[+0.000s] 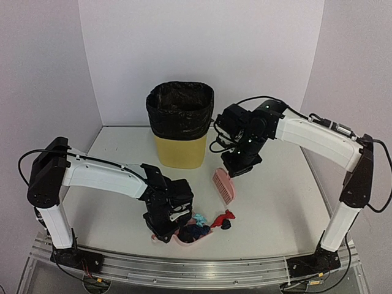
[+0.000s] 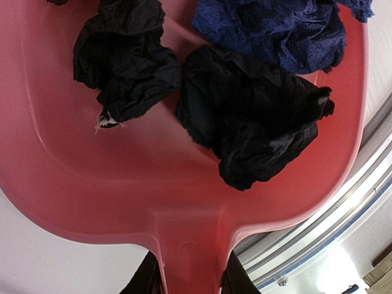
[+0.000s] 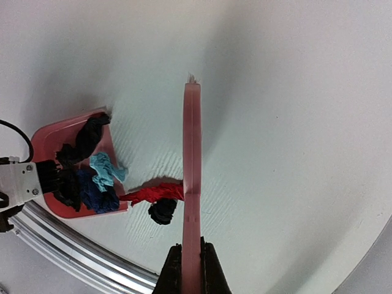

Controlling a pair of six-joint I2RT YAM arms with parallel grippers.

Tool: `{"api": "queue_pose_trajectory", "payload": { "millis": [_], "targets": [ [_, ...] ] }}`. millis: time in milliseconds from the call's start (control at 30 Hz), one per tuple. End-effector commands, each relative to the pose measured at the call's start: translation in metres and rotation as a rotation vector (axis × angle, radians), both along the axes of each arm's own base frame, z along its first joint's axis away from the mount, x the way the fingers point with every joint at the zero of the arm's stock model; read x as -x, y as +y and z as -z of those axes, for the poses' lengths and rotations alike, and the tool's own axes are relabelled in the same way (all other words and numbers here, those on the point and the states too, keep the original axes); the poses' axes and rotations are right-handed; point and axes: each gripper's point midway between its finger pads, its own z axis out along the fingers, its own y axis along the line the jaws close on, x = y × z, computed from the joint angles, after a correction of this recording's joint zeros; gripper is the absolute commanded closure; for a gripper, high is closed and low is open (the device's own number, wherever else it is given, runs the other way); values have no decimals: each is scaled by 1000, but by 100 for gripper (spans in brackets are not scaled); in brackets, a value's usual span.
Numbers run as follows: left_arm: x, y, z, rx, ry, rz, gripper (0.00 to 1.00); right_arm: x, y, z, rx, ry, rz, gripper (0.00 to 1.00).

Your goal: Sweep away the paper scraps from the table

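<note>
My left gripper [image 1: 164, 228] is shut on the handle of the pink dustpan [image 1: 184, 243], which rests on the table [image 1: 275, 208] near its front edge. In the left wrist view the black fingers [image 2: 147, 280] flank the dustpan [image 2: 122, 202] handle, and dark paper scraps [image 2: 251, 122] and a blue one [image 2: 269, 30] lie in the pan. A teal scrap [image 3: 104, 170] sits at the pan's mouth. A red scrap [image 3: 153, 193] and a dark scrap [image 3: 162, 211] lie on the table just outside it. My right gripper [image 3: 191, 269] is shut on the pink brush [image 3: 192, 184], raised above those two scraps [image 1: 225, 216].
A yellow bin [image 1: 179, 150] with a black liner stands at the back centre, just left of the right arm's wrist. The metal rail [image 1: 196, 269] runs along the front edge just in front of the dustpan. White walls close the table's back and sides.
</note>
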Motion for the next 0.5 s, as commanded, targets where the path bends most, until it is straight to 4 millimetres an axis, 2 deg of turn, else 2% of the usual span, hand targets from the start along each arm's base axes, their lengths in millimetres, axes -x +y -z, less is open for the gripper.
{"api": "queue_pose_trajectory", "payload": {
  "millis": [0,133,233,367,467],
  "targets": [
    [6,4,-9,24,26,41,100,2,-52,-3,42,7,149,100],
    [10,5,-11,20,42,76,100,19,-87,9,96,89,228,100],
    [13,5,-11,20,53,116,100,37,-101,20,159,174,251,100],
    [12,5,-7,-6,52,142,100,52,-98,32,160,276,269,100],
    [11,4,-5,-11,50,148,100,53,-87,38,139,325,267,100]
  ]
}}
